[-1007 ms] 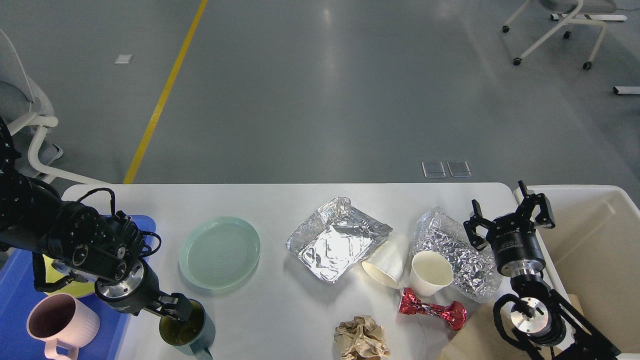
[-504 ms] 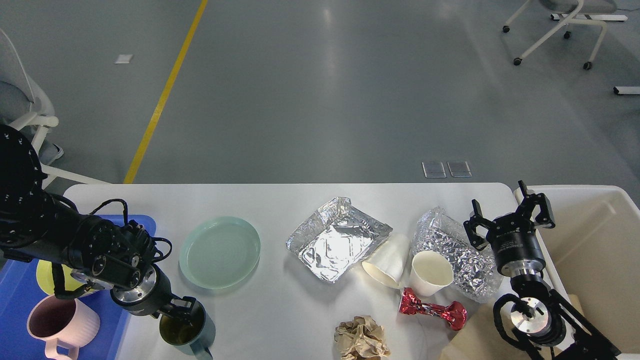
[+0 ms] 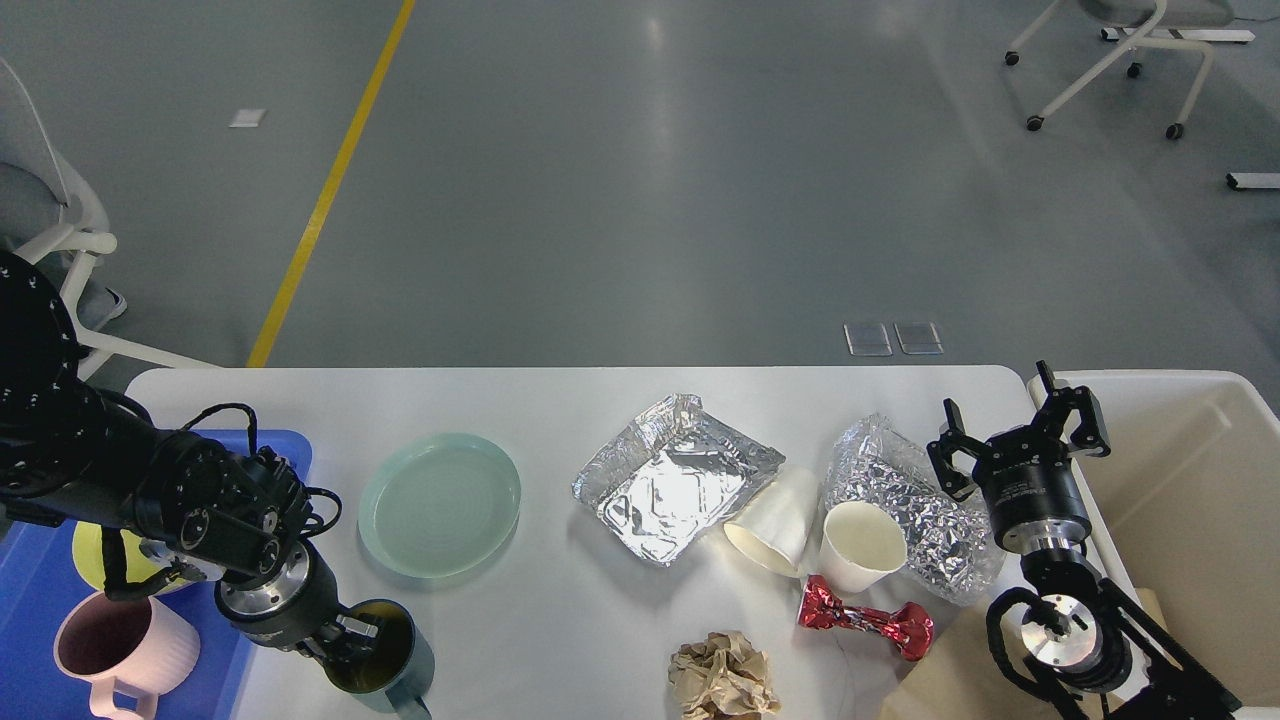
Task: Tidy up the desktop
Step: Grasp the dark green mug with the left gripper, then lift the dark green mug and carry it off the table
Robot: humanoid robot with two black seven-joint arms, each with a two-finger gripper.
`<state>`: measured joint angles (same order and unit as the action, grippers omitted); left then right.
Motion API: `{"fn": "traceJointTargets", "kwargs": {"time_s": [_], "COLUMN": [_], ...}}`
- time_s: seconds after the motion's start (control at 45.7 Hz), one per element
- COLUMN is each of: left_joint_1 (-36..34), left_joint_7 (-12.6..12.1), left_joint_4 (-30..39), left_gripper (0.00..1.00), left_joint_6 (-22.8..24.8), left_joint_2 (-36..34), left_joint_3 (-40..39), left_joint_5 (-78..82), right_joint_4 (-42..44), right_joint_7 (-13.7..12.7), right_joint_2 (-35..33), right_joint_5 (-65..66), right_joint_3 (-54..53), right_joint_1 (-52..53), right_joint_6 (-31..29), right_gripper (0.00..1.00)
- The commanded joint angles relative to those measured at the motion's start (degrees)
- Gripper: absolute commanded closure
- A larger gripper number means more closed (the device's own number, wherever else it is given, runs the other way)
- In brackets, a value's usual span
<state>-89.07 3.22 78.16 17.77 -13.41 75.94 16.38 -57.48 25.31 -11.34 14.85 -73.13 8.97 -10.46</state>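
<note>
Desktop (image 3: 560, 620) filled the lower half of the head view, rounded far corners visible. Left gripper (image 3: 345, 645) was down at the near-left edge, its tips inside a dark green mug (image 3: 385, 665); fingers were too dark and buried to separate, so can't tell if they were clamped on the rim or loose. Right gripper (image 3: 1015, 440) sat at the far-right corner, fingers spread wide, nothing between them, just beside a crumpled foil bag (image 3: 925, 525).

Left edge: blue tray (image 3: 40, 610) holding a pink mug (image 3: 105, 650) and a yellow dish (image 3: 95, 555), mostly hidden by the arm. Green plate (image 3: 440, 505) lay left of centre. Foil tray (image 3: 670, 475) sat mid-table, touching a tipped paper cup (image 3: 775, 525); an upright cup (image 3: 860, 545) stood next to it against the foil bag. Near edge: red wrapper (image 3: 865, 620) and brown paper wad (image 3: 720, 675). Cream bin (image 3: 1190, 480) stood off the right edge.
</note>
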Motion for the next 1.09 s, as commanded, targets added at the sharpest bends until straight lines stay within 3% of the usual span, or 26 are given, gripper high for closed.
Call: {"fn": "traceJointTargets", "kwargs": {"time_s": [0.0, 0.328, 0.854, 1.073], "left_joint_1": [-0.2, -3.1, -34.4, -49.1], "left_joint_7": [0.1, 0.3, 0.3, 0.9], "left_joint_4": [0.0, 0.2, 0.8, 6.8], "left_gripper": [1.00, 1.00, 1.00, 1.00], "left_joint_6": [0.7, 2.7, 35.6, 37.2], "left_joint_2": [-0.2, -2.0, -5.3, -1.9], "left_joint_3": [0.1, 0.1, 3.8, 10.0], "left_joint_5": [-0.1, -0.3, -7.4, -13.8], "right_joint_4": [0.0, 0.1, 0.1, 0.1], "right_joint_7": [0.0, 0.0, 0.0, 0.0], "right_joint_2": [0.0, 0.0, 0.0, 0.0], "right_joint_5": [0.0, 0.0, 0.0, 0.0], "right_joint_3": [0.0, 0.0, 0.1, 0.0], "right_joint_1": [0.0, 0.1, 0.1, 0.1], "right_joint_6": [0.0, 0.0, 0.0, 0.0], "right_gripper": [0.00, 0.00, 0.00, 0.00]}}
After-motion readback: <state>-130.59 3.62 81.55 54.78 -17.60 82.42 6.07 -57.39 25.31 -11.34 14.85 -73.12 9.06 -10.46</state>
